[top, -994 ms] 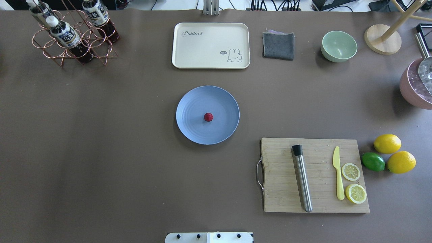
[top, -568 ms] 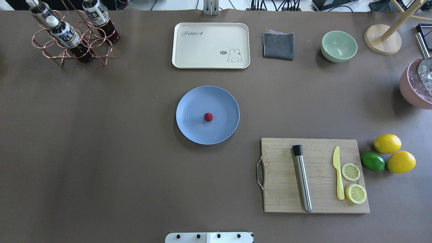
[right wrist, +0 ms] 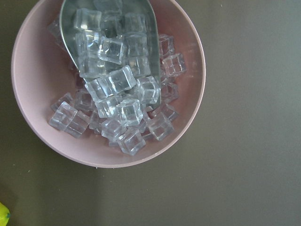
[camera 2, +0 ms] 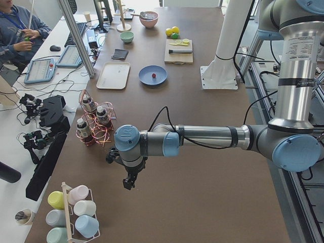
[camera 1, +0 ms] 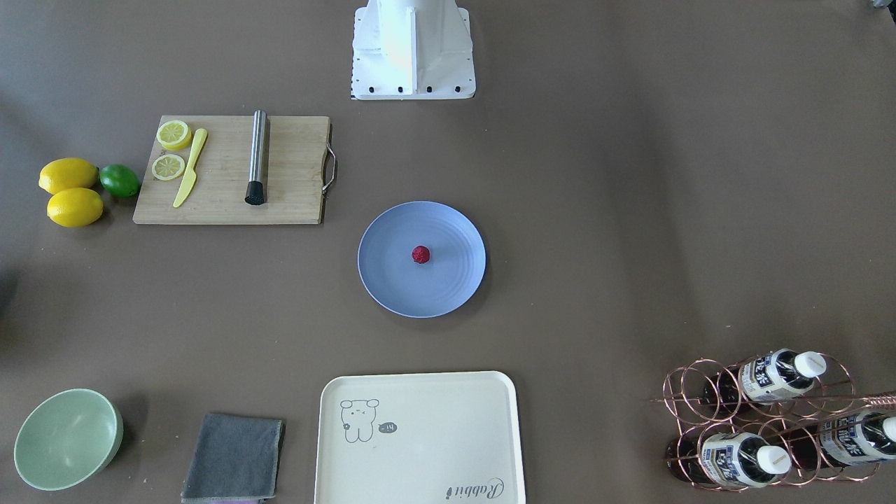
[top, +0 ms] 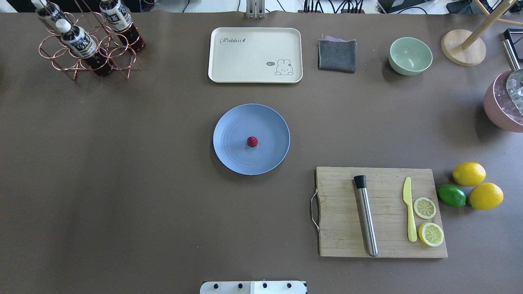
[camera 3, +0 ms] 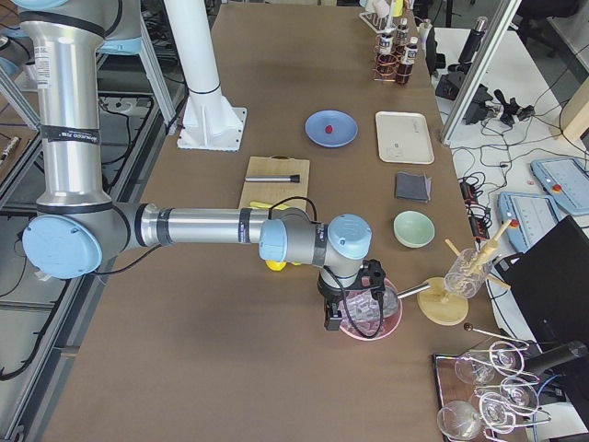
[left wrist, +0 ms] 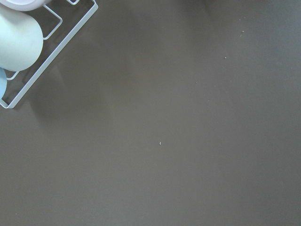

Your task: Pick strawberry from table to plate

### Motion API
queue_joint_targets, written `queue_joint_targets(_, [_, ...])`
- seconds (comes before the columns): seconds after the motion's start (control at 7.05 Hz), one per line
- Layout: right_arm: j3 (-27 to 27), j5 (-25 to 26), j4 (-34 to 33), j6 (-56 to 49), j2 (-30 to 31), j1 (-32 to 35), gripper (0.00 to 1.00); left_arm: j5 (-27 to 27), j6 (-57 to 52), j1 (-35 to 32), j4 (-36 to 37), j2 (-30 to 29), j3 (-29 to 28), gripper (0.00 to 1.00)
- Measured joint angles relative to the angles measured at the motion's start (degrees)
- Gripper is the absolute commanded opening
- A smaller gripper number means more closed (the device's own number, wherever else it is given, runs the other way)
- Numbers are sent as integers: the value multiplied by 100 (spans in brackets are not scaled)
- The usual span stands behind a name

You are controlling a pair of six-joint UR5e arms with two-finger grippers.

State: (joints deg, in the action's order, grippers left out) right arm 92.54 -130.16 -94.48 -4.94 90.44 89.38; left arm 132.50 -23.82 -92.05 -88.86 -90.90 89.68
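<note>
The small dark red strawberry lies near the middle of the blue plate, which stands at the centre of the grey-brown table. The front-facing view shows the same strawberry on the plate. Neither arm reaches the overhead or front-facing view. My left gripper hangs over bare table at the far left end, seen only from the side. My right gripper hovers beside the pink ice bowl at the far right end. I cannot tell whether either is open or shut.
A cutting board carries a steel muddler, a yellow knife and lemon slices. Two lemons and a lime lie to its right. At the back stand a cream tray, grey cloth, green bowl and bottle rack.
</note>
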Motion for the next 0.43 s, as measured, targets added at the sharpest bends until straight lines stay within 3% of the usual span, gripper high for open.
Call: queue_joint_targets(0.43, [-13,-40,0,-6,0,0,100,12,0,-4,11,1,-11,98])
